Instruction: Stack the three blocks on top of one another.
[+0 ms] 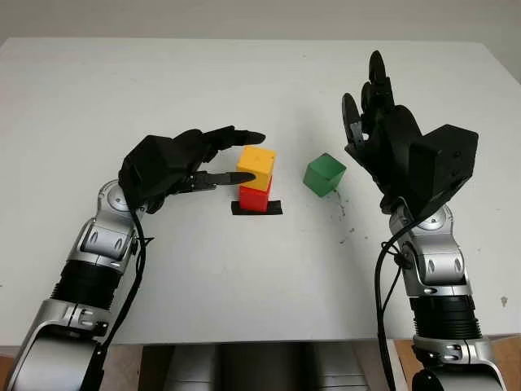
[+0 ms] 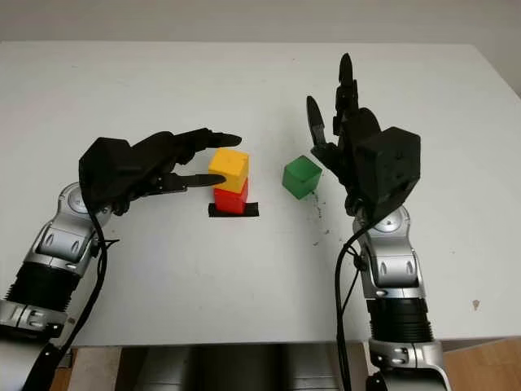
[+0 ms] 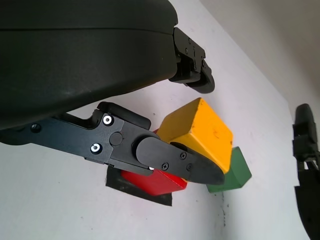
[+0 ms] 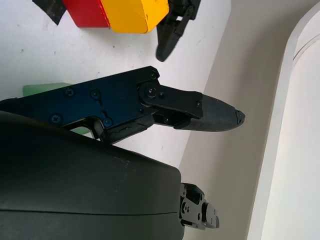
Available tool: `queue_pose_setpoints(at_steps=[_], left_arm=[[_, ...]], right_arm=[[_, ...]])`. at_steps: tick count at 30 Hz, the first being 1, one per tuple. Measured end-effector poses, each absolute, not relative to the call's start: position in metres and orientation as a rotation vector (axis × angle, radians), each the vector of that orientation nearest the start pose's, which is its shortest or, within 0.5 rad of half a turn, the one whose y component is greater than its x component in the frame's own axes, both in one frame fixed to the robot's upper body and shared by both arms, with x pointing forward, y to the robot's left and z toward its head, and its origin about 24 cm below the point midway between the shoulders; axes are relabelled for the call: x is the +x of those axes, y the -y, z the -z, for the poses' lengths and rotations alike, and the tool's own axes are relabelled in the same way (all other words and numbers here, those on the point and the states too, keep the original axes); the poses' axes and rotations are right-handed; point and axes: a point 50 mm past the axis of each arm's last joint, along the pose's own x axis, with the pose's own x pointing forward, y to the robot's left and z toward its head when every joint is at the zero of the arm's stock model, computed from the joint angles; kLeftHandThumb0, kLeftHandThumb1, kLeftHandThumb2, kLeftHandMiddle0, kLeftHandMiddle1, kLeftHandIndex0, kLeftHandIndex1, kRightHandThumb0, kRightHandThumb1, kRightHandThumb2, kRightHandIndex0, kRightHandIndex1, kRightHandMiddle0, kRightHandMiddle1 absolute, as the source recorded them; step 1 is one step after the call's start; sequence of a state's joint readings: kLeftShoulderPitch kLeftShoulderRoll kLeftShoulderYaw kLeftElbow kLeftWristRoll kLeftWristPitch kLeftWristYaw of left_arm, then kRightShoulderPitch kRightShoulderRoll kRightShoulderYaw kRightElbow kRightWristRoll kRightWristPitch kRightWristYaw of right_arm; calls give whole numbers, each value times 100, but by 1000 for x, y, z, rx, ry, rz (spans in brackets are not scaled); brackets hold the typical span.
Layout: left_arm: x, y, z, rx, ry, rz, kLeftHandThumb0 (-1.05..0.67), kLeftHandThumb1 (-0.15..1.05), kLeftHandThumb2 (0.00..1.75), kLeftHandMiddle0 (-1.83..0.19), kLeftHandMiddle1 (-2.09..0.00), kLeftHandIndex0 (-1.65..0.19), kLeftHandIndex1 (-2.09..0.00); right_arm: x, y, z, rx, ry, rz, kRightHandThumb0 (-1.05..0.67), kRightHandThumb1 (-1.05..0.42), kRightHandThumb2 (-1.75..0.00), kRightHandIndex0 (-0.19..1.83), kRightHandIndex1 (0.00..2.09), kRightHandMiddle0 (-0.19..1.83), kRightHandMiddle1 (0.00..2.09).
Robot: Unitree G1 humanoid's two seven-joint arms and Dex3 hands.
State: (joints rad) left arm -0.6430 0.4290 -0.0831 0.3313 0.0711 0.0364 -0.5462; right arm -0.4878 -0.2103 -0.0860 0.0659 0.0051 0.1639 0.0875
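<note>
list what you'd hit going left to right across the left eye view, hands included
left hand, at the stack's side → yellow block stacked on the red block → green block alone on the table → right hand, open and raised beside it

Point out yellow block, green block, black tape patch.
yellow block (image 1: 257, 162), left eye view, top face.
green block (image 1: 325, 174), left eye view, front face.
black tape patch (image 1: 275, 209), left eye view, right end.
</note>
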Motion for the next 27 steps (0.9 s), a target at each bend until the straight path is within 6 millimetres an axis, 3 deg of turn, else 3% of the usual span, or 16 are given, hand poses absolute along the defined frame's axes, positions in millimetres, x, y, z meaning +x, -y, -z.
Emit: queue_pose_setpoints(at_steps=[4,6,9,13,16,20,23,27], left_arm=[[347,-172,-160,520,120,604,-90,103,10,18,-2,4,-7],[339,-178,-160,495,135,620,-94,104,32,19,-1,9,-5],[327,-190,-162,412,155,599,-95,105,48,15,-4,10,-5],[310,-202,-169,205,233,423,-86,105,45,8,-7,6,-6],[300,-211,-173,112,282,265,-81,105,47,13,-4,8,-5],[295,-221,-173,143,322,116,-78,105,49,18,-3,14,-2],[296,-231,-165,178,312,39,-76,105,50,19,-1,18,-1],[298,-239,-149,181,279,-19,-74,105,47,19,0,19,0]], right_arm=[[333,172,-158,-189,251,-70,-66,-105,-59,-19,0,-19,1],[332,173,-158,-188,252,-71,-67,-105,-59,-19,0,-19,1],[332,173,-159,-189,254,-72,-69,-105,-58,-19,0,-18,2],[332,174,-161,-199,255,-75,-70,-105,-57,-19,1,-19,3],[334,176,-164,-220,258,-82,-71,-105,-53,-18,2,-17,4],[340,183,-173,-318,287,-86,-73,-105,-42,-12,5,-11,7],[347,192,-184,-420,296,-173,-61,-105,-18,-12,5,-8,8],[355,200,-205,-544,313,-310,-55,-93,-4,1,12,4,13]])
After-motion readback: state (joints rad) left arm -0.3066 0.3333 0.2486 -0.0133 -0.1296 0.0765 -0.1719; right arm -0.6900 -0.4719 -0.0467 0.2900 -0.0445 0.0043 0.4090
